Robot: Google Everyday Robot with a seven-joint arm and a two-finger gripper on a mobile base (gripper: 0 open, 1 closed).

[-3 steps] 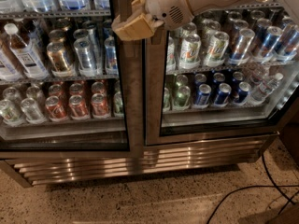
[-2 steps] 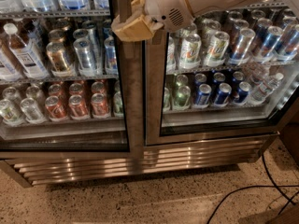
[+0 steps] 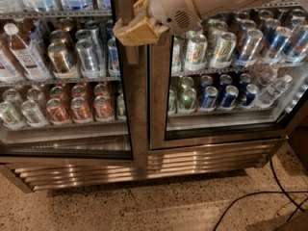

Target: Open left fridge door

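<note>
The left fridge door [image 3: 137, 109] is a glass pane in a wide brushed-steel frame, and it stands slightly ajar. Cans and bottles fill the shelves behind its glass. My gripper [image 3: 134, 29], tan with a white wrist, comes in from the upper right. It sits in front of the left door's right steel upright, near the seam between the two doors. The arm hides part of the right door's top shelf.
A steel louvred kick panel [image 3: 144, 165] runs below both doors. Speckled floor [image 3: 144, 206] lies in front. Black cables [image 3: 269, 196] trail across the floor at the lower right, next to a brown object [image 3: 298, 220] in the corner.
</note>
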